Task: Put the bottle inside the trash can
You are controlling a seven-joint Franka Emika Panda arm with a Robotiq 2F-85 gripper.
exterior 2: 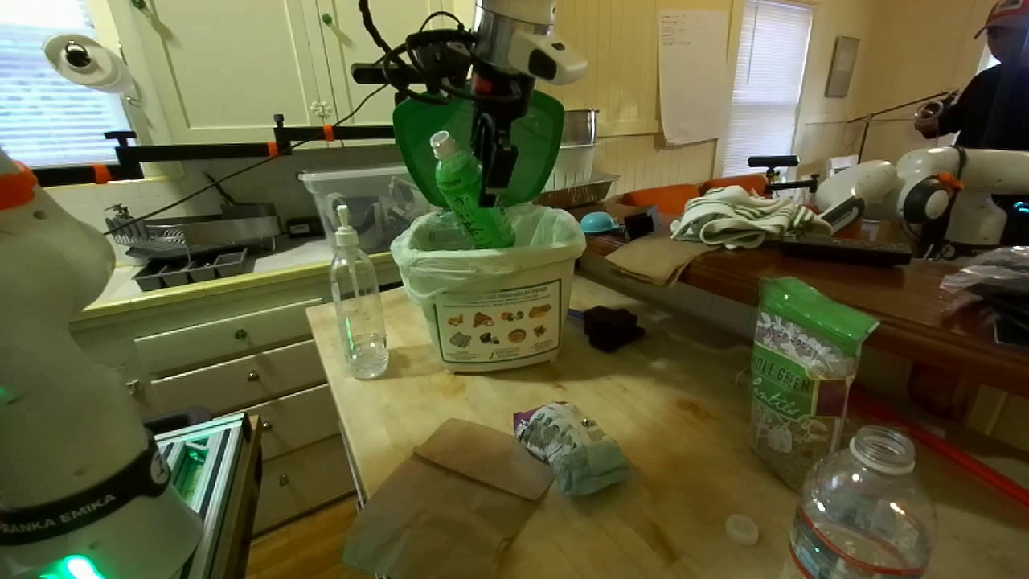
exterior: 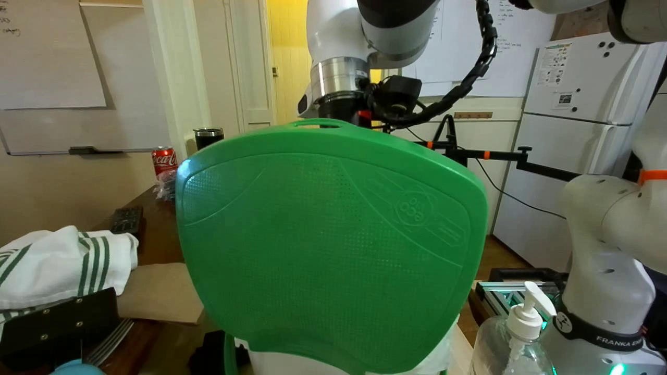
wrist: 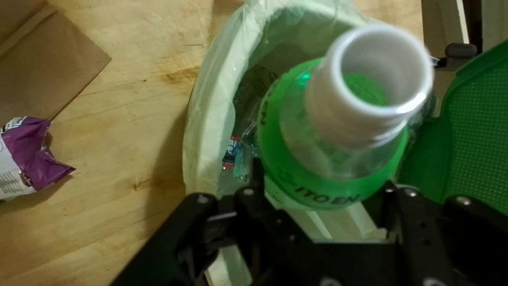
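End effector (exterior 2: 497,181) is clamped on the green bottle (exterior 2: 466,193). Green bottle is tilted, neck up, lower end at the lined mouth of the trash can (exterior 2: 497,322). Green lid (exterior: 333,250) stands raised. Pump bottle (exterior 2: 360,322) stands on the surface (exterior 2: 667,418) beside it.

Window blinds (exterior 2: 768,96) glow beyond the far edge of the counter (exterior 2: 675,450); in the wrist view, bottle (wrist: 337,131) and fingers (wrist: 274,222) blur

Exterior views facing across trash can (exterior 2: 494,318), wrist view looking down
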